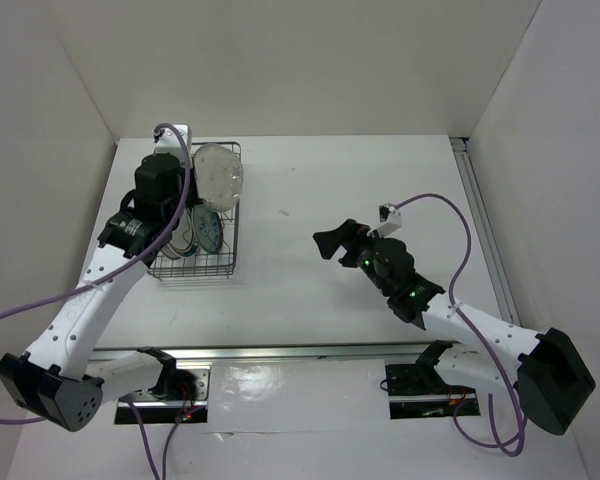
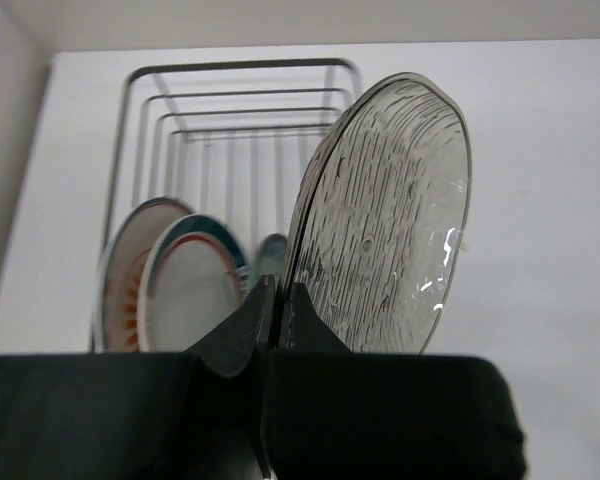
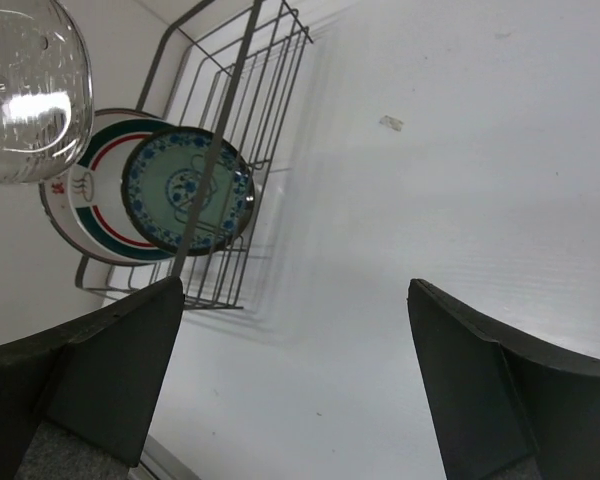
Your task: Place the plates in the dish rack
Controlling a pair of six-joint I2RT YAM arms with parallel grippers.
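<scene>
Your left gripper (image 2: pixel 270 318) is clamped on the rim of the translucent grey plate (image 2: pixel 385 215), holding it on edge over the dish rack (image 2: pixel 240 70) to slot beside three standing plates (image 2: pixel 190 300); your right gripper (image 3: pixel 295 300) gapes wide, well clear of the rack

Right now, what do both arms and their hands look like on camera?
The left arm and right arm have white link shells and bulky black joint housings. A purple cable loops along each. The left hand and right hand are black with wedge-shaped fingers; green lights glow near the right wrist.
</scene>
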